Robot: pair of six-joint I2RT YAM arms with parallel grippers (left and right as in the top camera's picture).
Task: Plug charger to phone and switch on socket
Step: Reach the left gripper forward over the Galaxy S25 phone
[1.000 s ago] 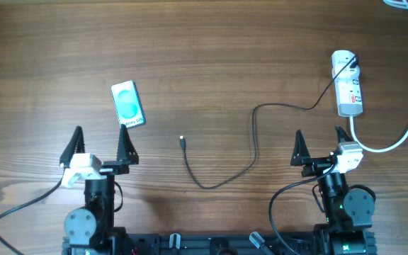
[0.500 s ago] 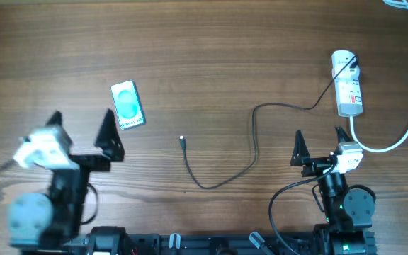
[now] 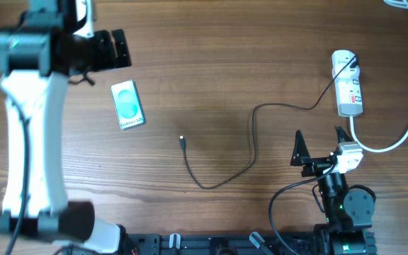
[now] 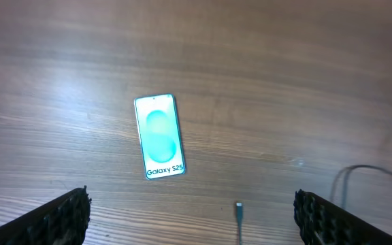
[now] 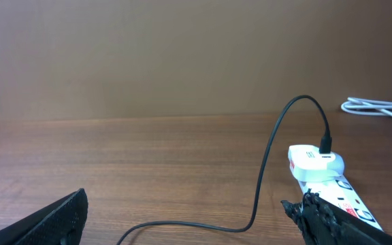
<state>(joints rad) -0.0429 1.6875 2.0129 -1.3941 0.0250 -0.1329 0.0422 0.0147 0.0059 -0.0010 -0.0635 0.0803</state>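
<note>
The phone (image 3: 128,105) lies flat on the wooden table at the left, its cyan screen up; in the left wrist view (image 4: 159,136) its text end points toward me. The charger cable (image 3: 253,145) runs from its metallic tip (image 3: 182,142) at mid-table to a black plug (image 3: 353,62) in the white socket (image 3: 348,88) at the far right. My left gripper (image 3: 101,49) is open and raised high above the phone; the left wrist view (image 4: 190,204) shows the phone and the cable tip (image 4: 239,206) below it. My right gripper (image 3: 319,138) is open and empty, near the socket (image 5: 318,167).
A thick white cord (image 3: 402,134) loops from the socket's near end to the table's far right corner; it also shows in the right wrist view (image 5: 380,107). The black cable (image 5: 271,163) curves across the wood in front of my right gripper (image 5: 189,204).
My left arm has risen from its rest near the front edge and reached forward, above the phone. The right arm, phone and cable have not moved.
</note>
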